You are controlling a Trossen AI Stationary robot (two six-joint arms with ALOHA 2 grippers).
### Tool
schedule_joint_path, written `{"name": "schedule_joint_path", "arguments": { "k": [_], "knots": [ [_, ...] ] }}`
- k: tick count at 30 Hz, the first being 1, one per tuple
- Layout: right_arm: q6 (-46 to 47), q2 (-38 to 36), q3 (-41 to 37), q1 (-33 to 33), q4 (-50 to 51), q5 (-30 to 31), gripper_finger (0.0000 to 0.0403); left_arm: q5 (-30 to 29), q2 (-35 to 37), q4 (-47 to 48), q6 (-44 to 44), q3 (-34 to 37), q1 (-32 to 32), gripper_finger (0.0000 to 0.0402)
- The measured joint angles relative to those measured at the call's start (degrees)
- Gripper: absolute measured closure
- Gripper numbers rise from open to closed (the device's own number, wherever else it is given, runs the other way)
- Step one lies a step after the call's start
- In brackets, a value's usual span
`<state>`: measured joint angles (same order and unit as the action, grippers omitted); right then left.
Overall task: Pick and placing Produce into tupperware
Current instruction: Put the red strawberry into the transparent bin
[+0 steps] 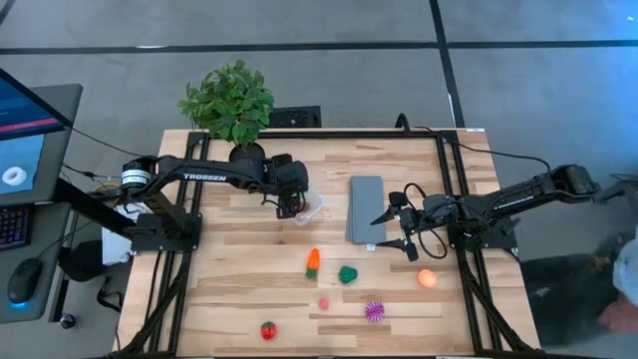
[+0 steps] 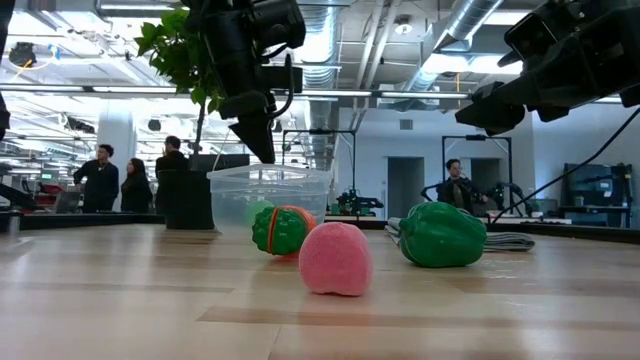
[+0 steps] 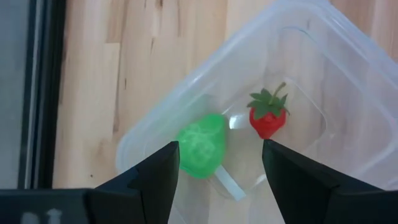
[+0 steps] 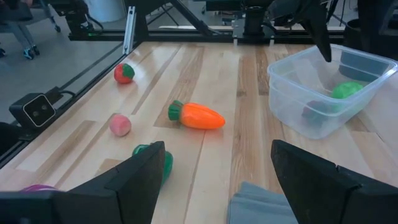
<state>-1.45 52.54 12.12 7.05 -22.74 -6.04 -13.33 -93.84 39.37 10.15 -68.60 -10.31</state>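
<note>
High view, left gripper (image 1: 290, 206): it hangs right over the tupperware (image 1: 310, 208), near the back of the table (image 1: 249, 289), in front of the potted plant (image 1: 229, 103).
High view, right gripper (image 1: 395, 231): it hangs by the near end of the grey slab (image 1: 365, 207), fingers spread wide, holding nothing.
High view, produce on the wood: orange carrot (image 1: 313, 261), dark green piece (image 1: 347, 274), orange ball (image 1: 427, 278), pink piece (image 1: 324, 302), spiky purple ball (image 1: 374, 310) and a red strawberry (image 1: 268, 330), all lying apart from each other, in front of the tupperware.
Low view, tupperware (image 2: 270, 198): it sits far back on the table, with the left gripper's fingers (image 2: 256, 133) pointing down at it from above.
Low view, up close: pink piece (image 2: 336, 259) in front, carrot (image 2: 281, 229) behind it, dark green piece (image 2: 443, 235) to the side.
Low view, room: people (image 2: 101, 178) stand far behind the table.
Left wrist view, fingers (image 3: 155, 175): spread apart, holding nothing, above the open tupperware (image 3: 298, 37).
Left wrist view, inside the tupperware: a green ball (image 3: 201, 144) and a small red strawberry (image 3: 268, 116), side by side, not touching.
Right wrist view, fingers (image 4: 144, 168): spread wide, nothing between them.
Right wrist view, table: carrot (image 4: 196, 116), pink piece (image 4: 120, 124), strawberry (image 4: 124, 73), and the tupperware (image 4: 305, 93) with the green ball (image 4: 347, 90) in it.
</note>
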Motion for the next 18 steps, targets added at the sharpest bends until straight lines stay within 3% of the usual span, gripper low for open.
{"name": "schedule_joint_path", "arguments": {
  "k": [9, 18],
  "knots": [
    [0.0, 0.0, -0.1, 0.0, 0.0, 0.0, 0.0085, -0.5, 2.4, 5.2, -2.4, 0.0, 3.3, 0.0180],
    [0.0, 0.0, -0.2, -0.1, 0.4, 0.0, 0.0085, 0.8, 7.7, 14.5, -14.2, 0.0, 11.1, 0.0180]
  ]
}}
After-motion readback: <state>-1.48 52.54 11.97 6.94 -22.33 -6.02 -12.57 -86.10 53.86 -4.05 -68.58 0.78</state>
